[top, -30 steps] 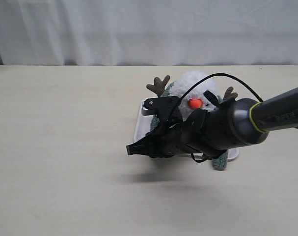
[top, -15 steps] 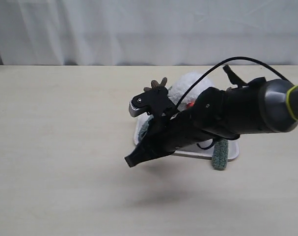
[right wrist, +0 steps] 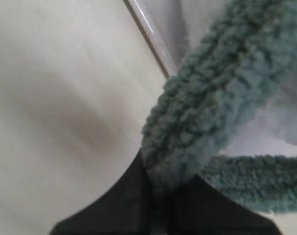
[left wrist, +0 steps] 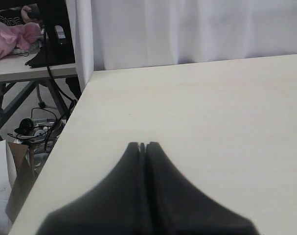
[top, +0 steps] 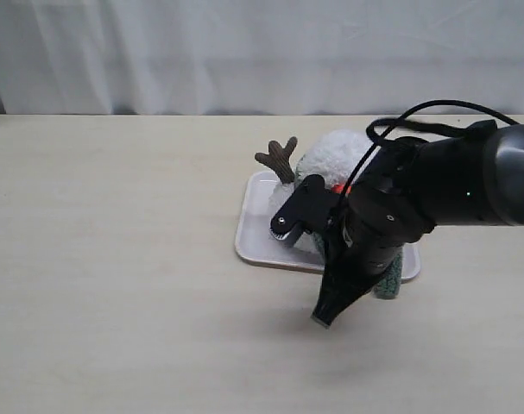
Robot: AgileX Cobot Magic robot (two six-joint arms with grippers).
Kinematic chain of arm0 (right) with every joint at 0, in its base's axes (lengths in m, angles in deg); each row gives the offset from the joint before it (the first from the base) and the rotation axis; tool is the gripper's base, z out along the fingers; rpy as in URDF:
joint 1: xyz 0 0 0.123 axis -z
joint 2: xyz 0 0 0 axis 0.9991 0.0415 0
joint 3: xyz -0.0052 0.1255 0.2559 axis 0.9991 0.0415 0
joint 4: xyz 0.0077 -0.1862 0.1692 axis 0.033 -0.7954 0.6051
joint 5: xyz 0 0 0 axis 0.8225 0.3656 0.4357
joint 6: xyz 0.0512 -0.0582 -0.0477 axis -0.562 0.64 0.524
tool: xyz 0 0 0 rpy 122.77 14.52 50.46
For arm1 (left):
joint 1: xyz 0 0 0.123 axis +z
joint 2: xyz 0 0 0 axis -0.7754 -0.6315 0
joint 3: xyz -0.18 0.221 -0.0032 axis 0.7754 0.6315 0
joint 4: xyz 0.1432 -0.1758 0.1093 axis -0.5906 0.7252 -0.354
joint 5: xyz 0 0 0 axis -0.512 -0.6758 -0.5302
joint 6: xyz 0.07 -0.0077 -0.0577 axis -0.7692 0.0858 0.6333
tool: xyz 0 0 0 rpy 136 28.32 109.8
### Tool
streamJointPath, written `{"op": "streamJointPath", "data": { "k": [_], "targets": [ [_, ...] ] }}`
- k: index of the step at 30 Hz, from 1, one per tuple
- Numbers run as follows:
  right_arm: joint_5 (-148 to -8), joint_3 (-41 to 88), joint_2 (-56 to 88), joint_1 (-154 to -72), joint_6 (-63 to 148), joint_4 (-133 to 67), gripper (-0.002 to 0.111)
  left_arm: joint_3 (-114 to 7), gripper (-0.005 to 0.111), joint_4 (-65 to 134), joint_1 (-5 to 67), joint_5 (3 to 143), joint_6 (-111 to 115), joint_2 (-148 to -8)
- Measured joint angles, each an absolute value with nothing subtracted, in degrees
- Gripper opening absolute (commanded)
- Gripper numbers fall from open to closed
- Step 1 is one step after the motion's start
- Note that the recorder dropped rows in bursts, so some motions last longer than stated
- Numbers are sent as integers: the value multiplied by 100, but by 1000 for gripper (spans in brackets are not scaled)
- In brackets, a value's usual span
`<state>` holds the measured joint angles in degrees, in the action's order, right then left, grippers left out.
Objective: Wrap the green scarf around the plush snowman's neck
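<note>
Exterior view: the plush snowman is being carried on the white tray; the right gripper, the nearer one, is being pointed down just in front.
Left wrist view: the left gripper is being shown pressed together, empty, well apart.
Right wrist view: the green scarf is being pinched, its length running back toward the tray.

The right arm is bulky, rounded, glossy black, with a thin black cable arching off it and a black camera bracket faced in silver-grey. The right gripper and left gripper are black wedges with narrow tips.
</note>
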<state>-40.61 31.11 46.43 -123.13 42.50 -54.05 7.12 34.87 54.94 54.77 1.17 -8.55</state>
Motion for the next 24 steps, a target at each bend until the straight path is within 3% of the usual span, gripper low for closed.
{"op": "streamJointPath", "data": {
  "k": [7,16,19,24],
  "targets": [
    [-3419,3111,4643,-12313,4125,-6148,4,712,0,3487,5494,5477,117,-855],
    [-3593,3167,4638,-12313,4113,-6230,5,712,0,3487,5494,5477,117,-855],
    [-3684,3214,4664,-12313,4103,-6230,10,712,0,3487,5494,5477,117,-855],
    [-3684,3219,4727,-12313,4026,-6230,29,712,0,3487,5494,5477,117,-855]
  ]
}}
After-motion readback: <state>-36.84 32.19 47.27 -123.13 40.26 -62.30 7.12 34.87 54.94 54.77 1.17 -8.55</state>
